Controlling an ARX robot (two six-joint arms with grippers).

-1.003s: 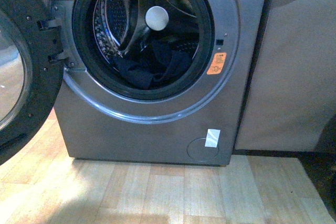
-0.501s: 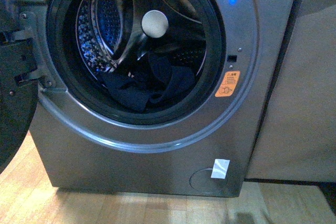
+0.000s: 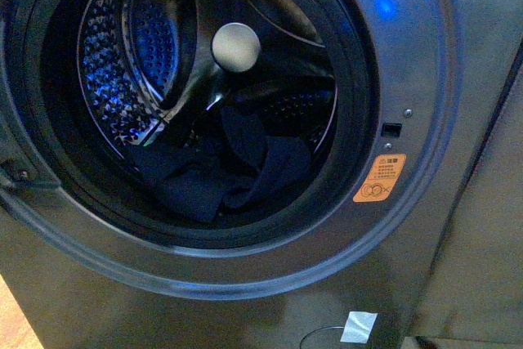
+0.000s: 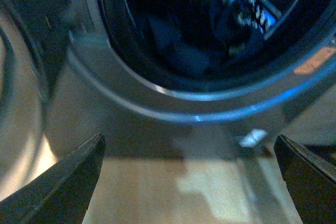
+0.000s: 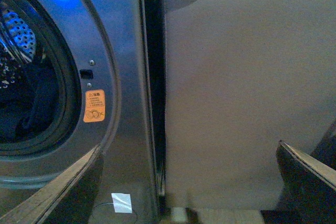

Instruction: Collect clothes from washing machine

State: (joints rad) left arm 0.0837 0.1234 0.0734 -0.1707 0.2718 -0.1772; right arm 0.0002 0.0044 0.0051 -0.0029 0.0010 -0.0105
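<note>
Your left gripper (image 4: 189, 179) and right gripper (image 5: 189, 182) hang with fingers spread wide before the washing machine (image 3: 425, 79) — ready, it seems, for the clothes (image 3: 221, 173), heaped dark low in the drum (image 3: 122, 63), centre of the front view.

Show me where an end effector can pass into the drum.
Free: the upper drum, between the black porthole rim and the round hub. Crowded: the drum floor, where the clothes lie heaped just behind the rim's lower edge.
</note>
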